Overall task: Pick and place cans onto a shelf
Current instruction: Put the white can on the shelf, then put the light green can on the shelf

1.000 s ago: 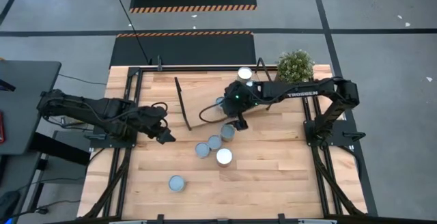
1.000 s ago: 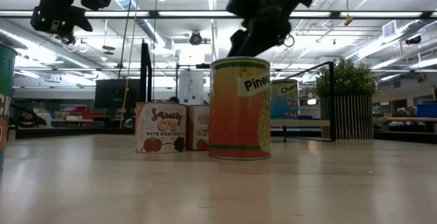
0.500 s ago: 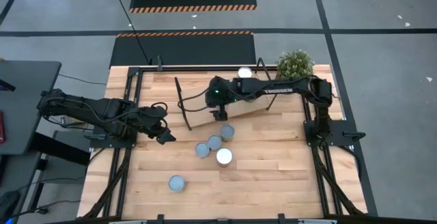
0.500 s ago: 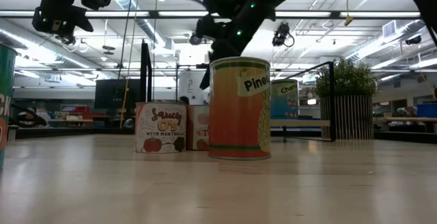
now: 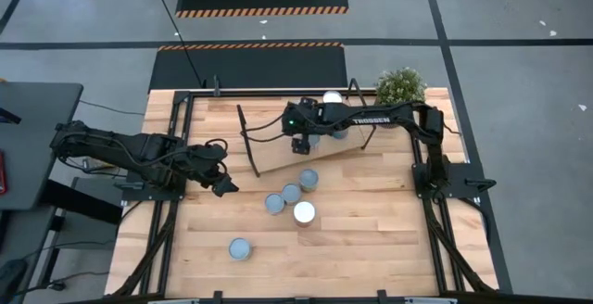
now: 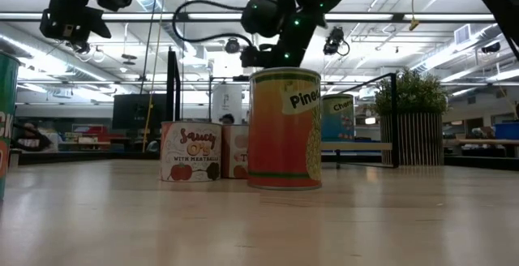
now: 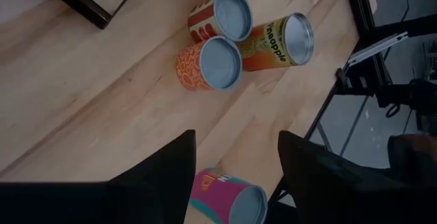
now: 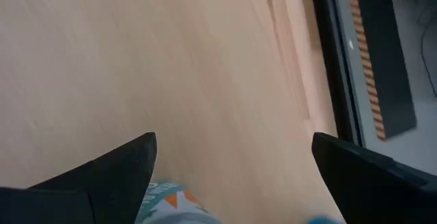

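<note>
**Right gripper open over the shelf**

Right gripper (image 5: 298, 144) hangs spread wide and empty at upper centre, above the shelf (image 5: 278, 160). I see the nearest can (image 5: 309, 180) just below it in frame; left gripper (image 5: 222, 185) waits farther left.

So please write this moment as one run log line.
right pincer: open, empty, over shelf | left pincer: waiting, empty, table's left | cans: loose on table

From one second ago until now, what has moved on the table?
The right gripper swung away from the loose cans, back over the shelf, open and empty. The left gripper and every can stayed in place.
</note>
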`<state>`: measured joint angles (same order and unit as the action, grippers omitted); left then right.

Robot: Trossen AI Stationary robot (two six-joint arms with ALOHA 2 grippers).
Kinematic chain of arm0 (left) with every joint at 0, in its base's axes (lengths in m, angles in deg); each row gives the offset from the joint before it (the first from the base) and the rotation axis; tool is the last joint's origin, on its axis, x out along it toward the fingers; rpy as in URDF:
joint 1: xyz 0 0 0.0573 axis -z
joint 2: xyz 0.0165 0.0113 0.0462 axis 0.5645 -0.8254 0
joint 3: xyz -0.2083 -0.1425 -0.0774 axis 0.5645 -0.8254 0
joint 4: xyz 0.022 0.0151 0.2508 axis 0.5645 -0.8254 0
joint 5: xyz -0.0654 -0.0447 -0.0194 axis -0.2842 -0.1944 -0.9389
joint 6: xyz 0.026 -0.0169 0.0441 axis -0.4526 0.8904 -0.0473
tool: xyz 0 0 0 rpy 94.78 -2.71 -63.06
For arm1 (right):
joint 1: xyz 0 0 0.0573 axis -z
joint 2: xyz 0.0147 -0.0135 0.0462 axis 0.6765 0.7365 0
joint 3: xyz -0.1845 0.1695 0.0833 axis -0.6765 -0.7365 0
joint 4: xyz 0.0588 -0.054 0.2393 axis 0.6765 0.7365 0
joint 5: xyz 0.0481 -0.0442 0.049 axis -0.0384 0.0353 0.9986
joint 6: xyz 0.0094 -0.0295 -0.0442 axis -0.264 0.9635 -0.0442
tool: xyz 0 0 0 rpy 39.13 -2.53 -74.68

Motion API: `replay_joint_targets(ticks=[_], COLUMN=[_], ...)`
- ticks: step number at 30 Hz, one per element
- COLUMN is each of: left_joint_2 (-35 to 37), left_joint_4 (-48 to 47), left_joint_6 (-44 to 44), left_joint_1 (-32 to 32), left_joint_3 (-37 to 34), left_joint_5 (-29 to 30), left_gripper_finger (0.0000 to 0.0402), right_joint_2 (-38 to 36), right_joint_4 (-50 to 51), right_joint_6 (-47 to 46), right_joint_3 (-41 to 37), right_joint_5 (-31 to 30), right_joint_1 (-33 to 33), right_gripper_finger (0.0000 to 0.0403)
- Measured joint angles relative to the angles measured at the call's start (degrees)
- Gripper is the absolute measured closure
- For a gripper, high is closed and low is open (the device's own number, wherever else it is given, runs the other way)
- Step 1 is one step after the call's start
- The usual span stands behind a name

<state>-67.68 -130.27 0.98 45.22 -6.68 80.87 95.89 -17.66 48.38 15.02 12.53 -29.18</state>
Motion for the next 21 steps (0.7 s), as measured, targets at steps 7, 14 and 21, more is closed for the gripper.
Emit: replay_joint_targets(ticks=[7,14,21], left_joint_2=[0.0,0.0,0.0], left_joint_4=[0.0,-0.1,-0.1], left_joint_6=[-1.6,-3.0,-2.9], left_joint_1=[0.0,0.0,0.0], left_joint_3=[0.0,0.0,0.0], left_joint_5=[0.0,0.0,0.0], left_gripper_finger=[0.0189,0.0189,0.0189], right_joint_2=[0.0,-2.4,-3.2], right_joint_4=[7.4,7.2,3.4], right_joint_6=[-3.4,-2.9,7.4], right_joint_3=[0.0,1.0,1.0], right_joint_5=[-0.4,3.6,25.9], right_joint_1=[0.9,1.0,0.3], right_gripper_finger=[0.0015,0.0024,0.0028])
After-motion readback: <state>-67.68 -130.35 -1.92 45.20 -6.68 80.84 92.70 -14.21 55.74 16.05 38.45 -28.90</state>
